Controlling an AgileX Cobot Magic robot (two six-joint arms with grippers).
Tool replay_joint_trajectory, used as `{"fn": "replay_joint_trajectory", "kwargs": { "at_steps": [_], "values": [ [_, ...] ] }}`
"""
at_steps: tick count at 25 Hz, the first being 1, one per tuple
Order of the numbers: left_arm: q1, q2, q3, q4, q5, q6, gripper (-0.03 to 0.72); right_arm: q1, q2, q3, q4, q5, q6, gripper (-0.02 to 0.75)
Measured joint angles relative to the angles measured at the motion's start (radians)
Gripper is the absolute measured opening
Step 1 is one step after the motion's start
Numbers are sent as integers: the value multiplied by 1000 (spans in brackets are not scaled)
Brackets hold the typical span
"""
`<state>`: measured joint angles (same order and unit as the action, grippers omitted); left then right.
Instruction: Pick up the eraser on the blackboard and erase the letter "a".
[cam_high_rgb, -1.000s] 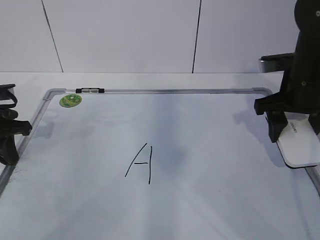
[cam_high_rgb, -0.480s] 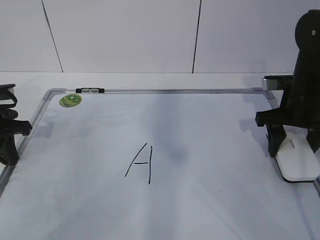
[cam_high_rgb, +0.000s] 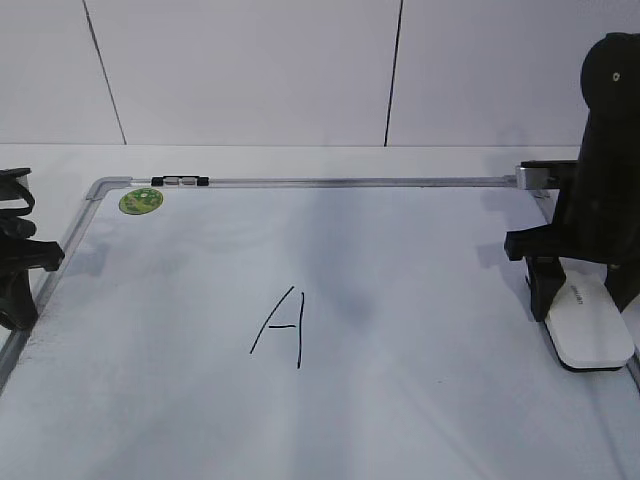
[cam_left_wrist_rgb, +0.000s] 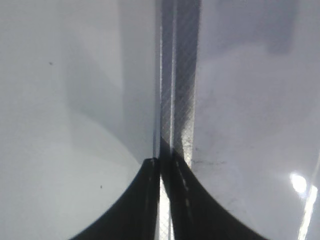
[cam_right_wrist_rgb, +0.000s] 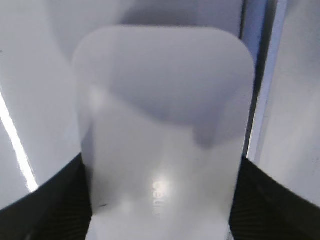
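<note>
The blackboard is a white board in a silver frame, lying flat. A tall capital "A" is drawn in black near its middle; this is the letter "a". The eraser, white with a thin dark base, lies at the board's right edge. My right gripper stands over it, shut on the eraser, with black fingers against both long sides of the eraser. My left gripper is shut and empty, its tips over the frame strip at the left edge.
A round green sticker and a small black clip sit at the board's far left corner. A faint grey smudge lies right of the "A". White panelled wall behind the table.
The right gripper and the eraser have shifted slightly left and toward the near side, and the eraser has turned straighter. The left arm has not moved.
</note>
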<state>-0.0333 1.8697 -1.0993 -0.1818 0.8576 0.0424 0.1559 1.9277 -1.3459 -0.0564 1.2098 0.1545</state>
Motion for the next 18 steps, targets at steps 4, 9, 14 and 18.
{"fn": "replay_joint_trajectory", "kwargs": {
  "at_steps": [4,9,14,18],
  "values": [
    [0,0,0,0,0,0,46,0,0,0,0,0,0,535],
    [0,0,0,-2,0,0,46,0,0,0,0,0,-2,535],
    [0,0,0,-5,0,0,46,0,0,0,0,-4,-2,535],
    [0,0,0,-5,0,0,46,0,0,0,-15,-4,-2,535]
  ]
}}
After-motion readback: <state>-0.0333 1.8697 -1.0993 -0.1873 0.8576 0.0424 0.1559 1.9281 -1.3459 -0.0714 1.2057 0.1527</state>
